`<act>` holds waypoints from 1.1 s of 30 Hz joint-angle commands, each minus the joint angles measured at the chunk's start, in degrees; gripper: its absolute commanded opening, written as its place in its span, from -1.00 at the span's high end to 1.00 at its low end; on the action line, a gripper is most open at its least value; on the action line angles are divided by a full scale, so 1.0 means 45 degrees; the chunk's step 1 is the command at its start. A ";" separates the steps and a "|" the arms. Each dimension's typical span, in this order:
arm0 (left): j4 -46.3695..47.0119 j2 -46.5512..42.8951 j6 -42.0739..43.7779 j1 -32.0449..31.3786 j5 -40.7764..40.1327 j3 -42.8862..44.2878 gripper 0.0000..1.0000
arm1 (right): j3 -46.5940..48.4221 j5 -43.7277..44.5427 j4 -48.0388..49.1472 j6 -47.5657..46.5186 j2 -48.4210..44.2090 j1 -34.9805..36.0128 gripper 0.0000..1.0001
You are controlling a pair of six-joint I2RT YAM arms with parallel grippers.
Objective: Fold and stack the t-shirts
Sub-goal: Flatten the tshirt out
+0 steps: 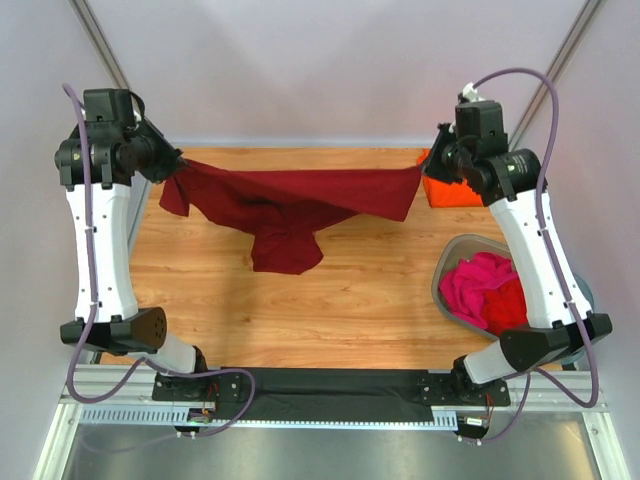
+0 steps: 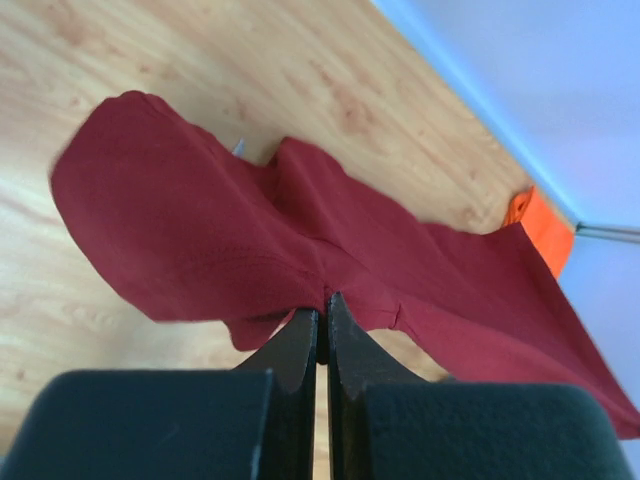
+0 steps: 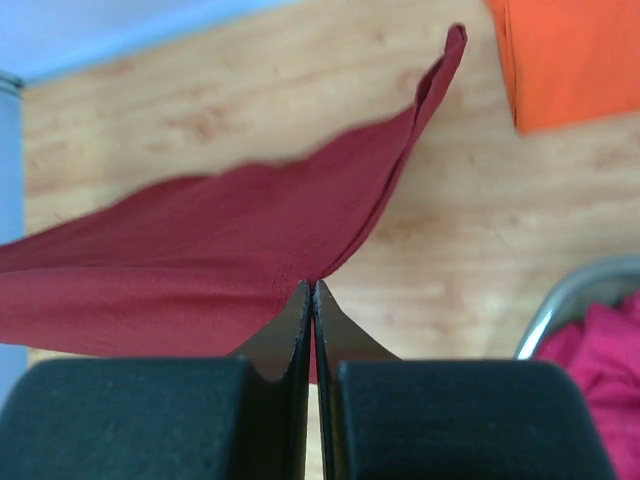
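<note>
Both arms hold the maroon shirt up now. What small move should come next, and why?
Probably lower both arms together toward the table, laying the maroon t-shirt flat. The left fingers and right fingers pinch its opposite edges, and its middle sags between them.

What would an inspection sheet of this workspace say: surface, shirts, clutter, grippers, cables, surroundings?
Surface: wooden table, no spills seen.
Job's things: maroon t-shirt stretched in the air, middle sagging; orange t-shirt flat at far right; pink and red shirts heaped in grey tub.
Clutter: nothing seen.
Grippers: left gripper and right gripper each shut on the maroon t-shirt.
Cables: purple cables looped on both sides, clear of cloth.
Surroundings: pale walls, metal frame at near edge.
</note>
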 commanded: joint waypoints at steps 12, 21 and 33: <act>0.1949 -0.9024 -0.1132 -0.1200 0.2148 -1.4806 1.00 | -0.9478 -0.0130 -0.1120 0.2326 -0.5968 0.2136 0.99; 0.3654 -0.5695 0.0625 -0.1844 0.3719 -1.7453 1.00 | -1.1191 0.0124 0.0736 0.1877 -0.4684 0.2136 0.99; 0.1567 -0.4208 0.0841 -0.2763 0.0938 -1.5521 -0.08 | -1.0819 0.0008 0.1615 0.1291 -0.2653 0.2136 0.99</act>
